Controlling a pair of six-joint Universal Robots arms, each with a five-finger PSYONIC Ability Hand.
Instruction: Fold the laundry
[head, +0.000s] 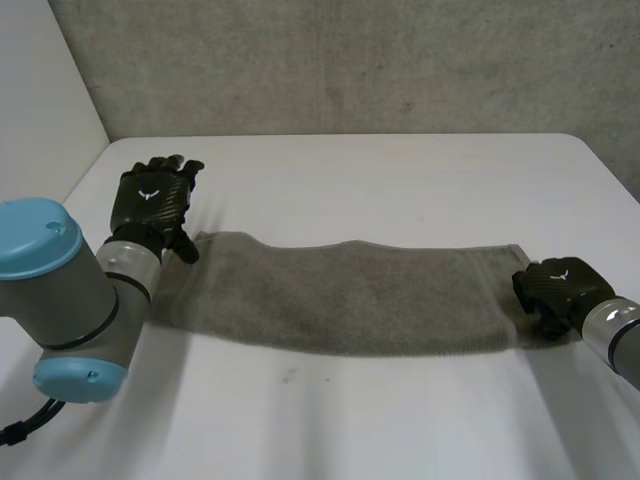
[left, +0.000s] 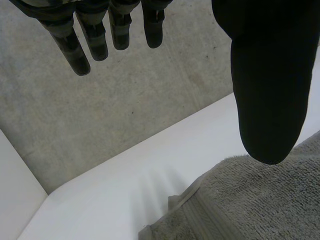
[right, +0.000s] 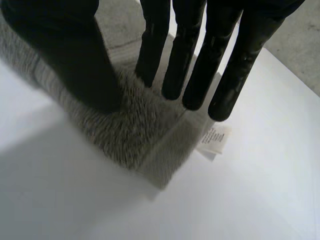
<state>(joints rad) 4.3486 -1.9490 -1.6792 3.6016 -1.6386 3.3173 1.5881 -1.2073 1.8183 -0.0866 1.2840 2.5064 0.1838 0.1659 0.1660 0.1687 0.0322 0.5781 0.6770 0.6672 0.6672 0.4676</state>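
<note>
A white table (head: 400, 170) is carrying a grey towel (head: 350, 295). The towel is lying flat, stretching lengthwise across it, with a small white label (right: 215, 141) sticking out at one corner.

A white surface (head: 400, 180) under even light; a rough grey concrete wall (head: 350, 60) rises behind it at twelve o'clock, a white panel (head: 40, 90) at ten o'clock.

Towel (head: 350, 295): grey terry cloth, nubby pile. Tabletop (head: 400, 180): white, smooth, matt. Wall (head: 350, 60): rough, speckled. Fingers (right: 204, 75): black, faint sheen.
</note>
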